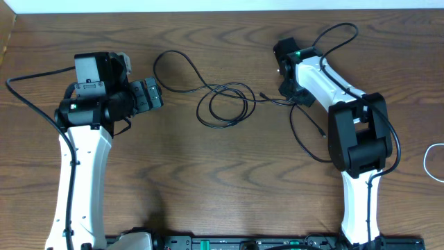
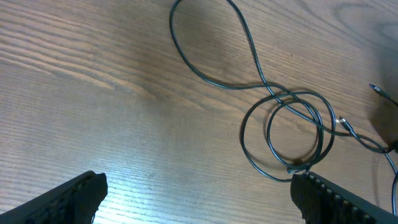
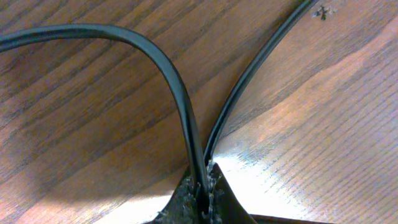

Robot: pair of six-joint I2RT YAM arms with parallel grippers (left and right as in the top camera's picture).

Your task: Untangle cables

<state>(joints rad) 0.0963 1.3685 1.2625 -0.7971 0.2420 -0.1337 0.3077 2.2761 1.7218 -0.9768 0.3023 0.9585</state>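
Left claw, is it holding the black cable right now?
No, the left claw is wide open and grips nothing; the black cable lies on the table ahead of it.

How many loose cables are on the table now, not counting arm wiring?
3. The thin black cable lies looped mid-table, a second black one is pinched in the right gripper. The thin white cable curls at the far right, mostly out of frame; others may be hidden.
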